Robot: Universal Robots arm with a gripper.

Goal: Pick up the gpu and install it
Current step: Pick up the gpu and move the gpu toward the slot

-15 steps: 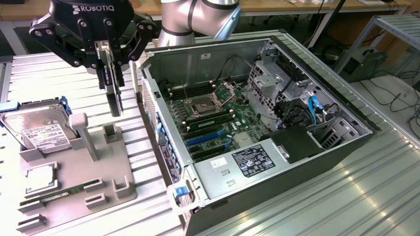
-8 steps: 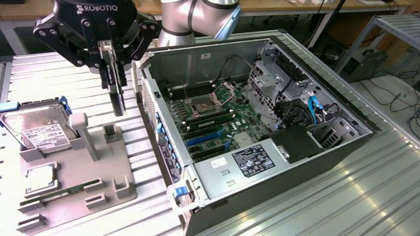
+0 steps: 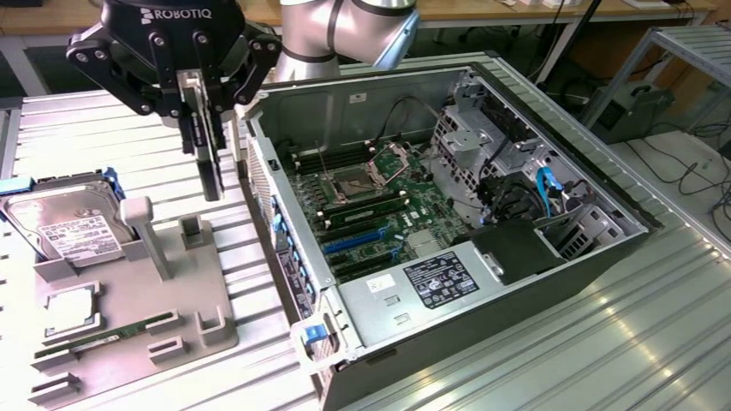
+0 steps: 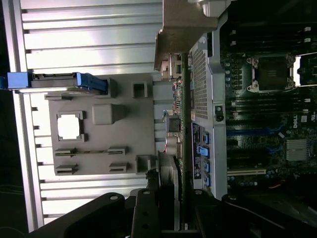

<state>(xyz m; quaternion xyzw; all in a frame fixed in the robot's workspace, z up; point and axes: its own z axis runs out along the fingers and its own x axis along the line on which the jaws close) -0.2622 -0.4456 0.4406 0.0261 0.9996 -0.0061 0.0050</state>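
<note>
Currently the gripper (image 3: 204, 107) is clenched on the gpu (image 3: 210, 167); the card hangs below the jaws, edge-on, long axis vertical, clear above the tray (image 3: 171, 325); it sits just outside the case (image 3: 377, 342), on the exterior view's left of the near wall; the motherboard (image 3: 377, 201) with its blue slots (image 3: 352, 240) lies lower and toward the exterior view's right, beyond that wall; the arm (image 3: 342, 30) reaches in from behind the case's far corner, wrist pointing straight down; in the wrist view the gpu reads as a thin strip alongside the case wall.
</note>
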